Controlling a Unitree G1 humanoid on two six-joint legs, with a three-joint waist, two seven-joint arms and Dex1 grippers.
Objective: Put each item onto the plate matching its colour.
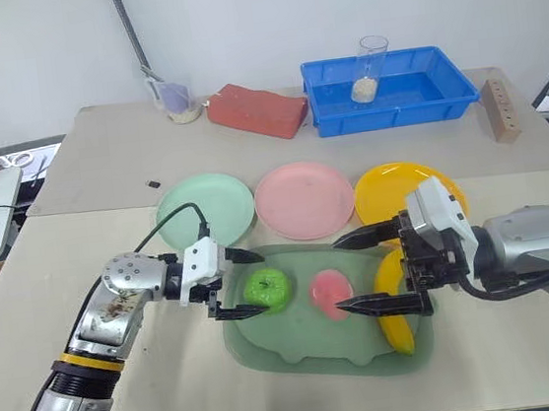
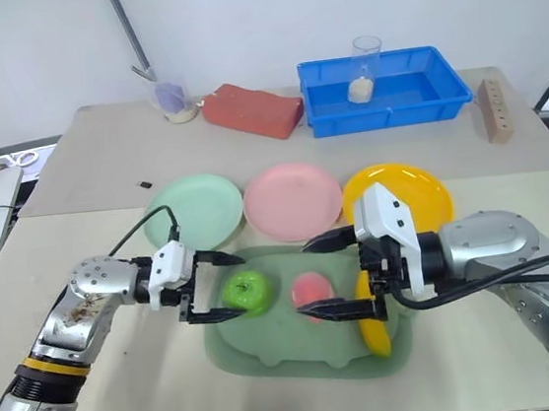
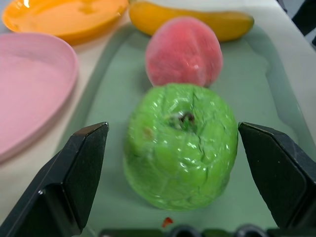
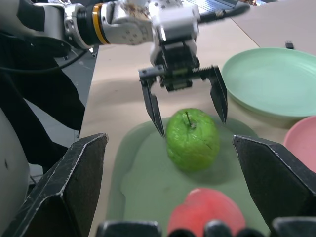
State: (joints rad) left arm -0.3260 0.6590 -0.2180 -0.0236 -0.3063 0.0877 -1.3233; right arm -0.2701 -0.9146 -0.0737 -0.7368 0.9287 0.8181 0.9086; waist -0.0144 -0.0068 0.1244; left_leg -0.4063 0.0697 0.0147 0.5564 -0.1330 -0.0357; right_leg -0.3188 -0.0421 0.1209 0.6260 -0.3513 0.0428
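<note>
A bright green apple (image 1: 266, 289), a pink peach (image 1: 331, 290) and a yellow banana (image 1: 396, 313) lie in a sage-green tray (image 1: 302, 356). Behind the tray stand the mint green plate (image 1: 206, 210), the pink plate (image 1: 304, 199) and the yellow plate (image 1: 397, 190), all bare. My left gripper (image 1: 244, 283) is open and points right, its fingertips either side of the apple's left flank with a gap on each side in the left wrist view. My right gripper (image 1: 359, 272) is open and points left, its fingers well above the height of the peach.
At the back of the table stand a blue bin (image 1: 421, 99) with a clear cup (image 1: 373, 67) in it, a red brick (image 1: 257, 109), a measuring cup (image 1: 176, 100) and a wooden block (image 1: 502, 110). A small black piece (image 1: 153, 185) lies left of the plates.
</note>
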